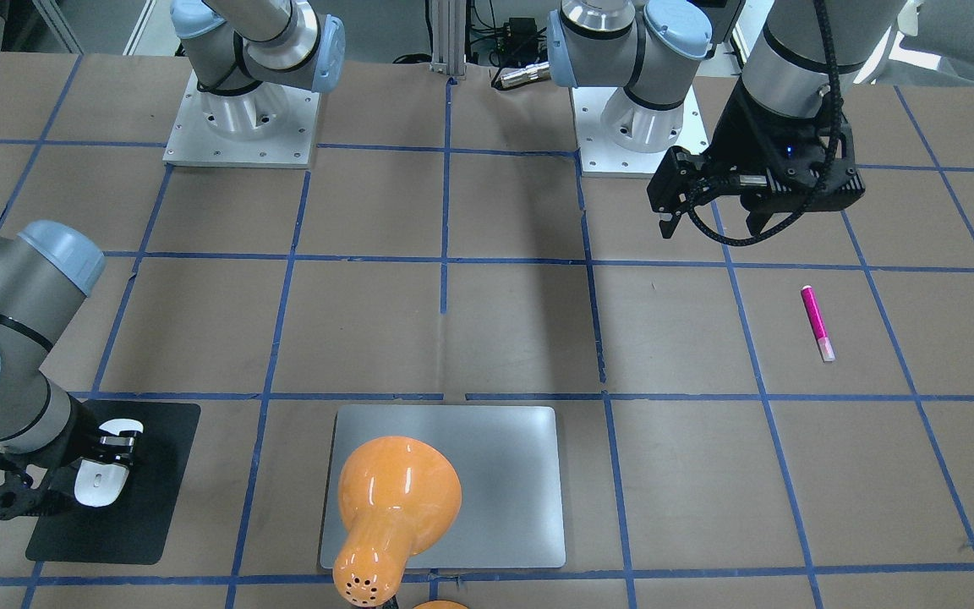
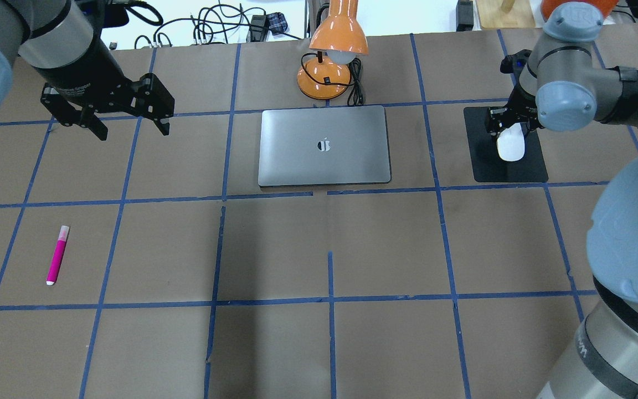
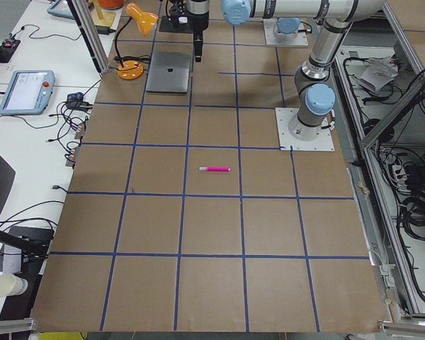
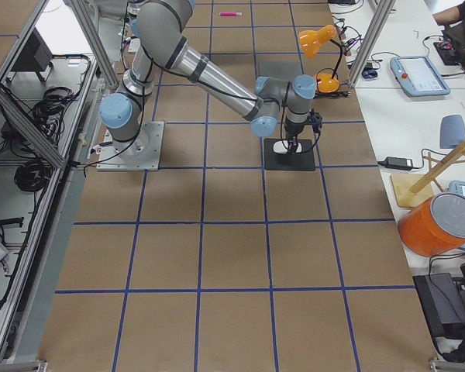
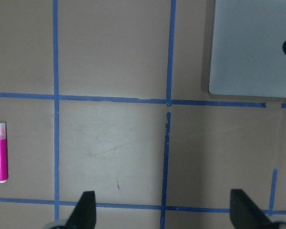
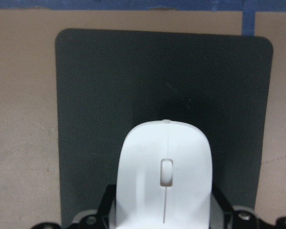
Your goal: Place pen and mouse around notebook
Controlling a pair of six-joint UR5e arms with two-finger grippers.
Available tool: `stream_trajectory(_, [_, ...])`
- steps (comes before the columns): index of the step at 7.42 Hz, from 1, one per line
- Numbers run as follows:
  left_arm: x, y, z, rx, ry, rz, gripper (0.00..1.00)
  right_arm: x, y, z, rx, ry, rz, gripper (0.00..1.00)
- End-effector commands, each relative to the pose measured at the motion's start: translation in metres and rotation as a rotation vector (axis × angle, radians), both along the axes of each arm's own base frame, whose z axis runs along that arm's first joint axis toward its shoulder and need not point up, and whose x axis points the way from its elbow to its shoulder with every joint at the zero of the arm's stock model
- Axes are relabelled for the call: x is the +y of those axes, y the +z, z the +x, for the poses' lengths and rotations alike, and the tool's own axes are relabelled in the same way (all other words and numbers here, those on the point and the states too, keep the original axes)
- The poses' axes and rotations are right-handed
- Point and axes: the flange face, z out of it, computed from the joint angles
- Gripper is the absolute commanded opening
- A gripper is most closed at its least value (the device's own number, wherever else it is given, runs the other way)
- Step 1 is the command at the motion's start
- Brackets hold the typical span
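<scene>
The white mouse (image 6: 164,176) sits low over the black pad (image 6: 109,95), to the notebook's right in the overhead view. My right gripper (image 2: 510,128) is shut on the mouse (image 2: 510,147), a finger pressed on each side. The silver-grey notebook (image 2: 297,149) lies flat at the far middle of the table. On the brown paper at the near left lies the magenta pen (image 2: 57,255), far from the notebook. My left gripper (image 2: 130,126) hangs open and empty high above the table, left of the notebook and beyond the pen (image 5: 2,152).
An orange desk lamp (image 2: 333,50) stands just behind the notebook, and its shade overhangs the notebook (image 1: 504,474) in the front-facing view. Blue tape lines grid the table. Cables and devices lie beyond the far edge.
</scene>
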Motion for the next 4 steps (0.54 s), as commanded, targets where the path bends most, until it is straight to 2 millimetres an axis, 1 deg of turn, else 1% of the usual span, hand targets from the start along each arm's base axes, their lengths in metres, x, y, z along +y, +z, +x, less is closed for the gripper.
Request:
stream_trajectory(1, [0.0, 0.0, 0.0, 0.0, 0.001, 0.0, 1.0, -0.002, -0.015, 0.001, -0.007, -0.004, 0.007, 0.89])
stream_trajectory(2, [0.0, 0.0, 0.0, 0.0, -0.001, 0.0, 1.0, -0.003, -0.012, 0.0, -0.006, -0.006, 0.002, 0.99])
stream_trajectory(3, [0.0, 0.0, 0.0, 0.0, 0.001, 0.0, 1.0, -0.007, 0.001, -0.001, 0.001, -0.006, -0.02, 1.0])
stream_trajectory(4, [0.0, -0.001, 0.0, 0.0, 0.002, 0.0, 1.0, -0.008, 0.028, 0.0, 0.015, -0.003, -0.048, 1.0])
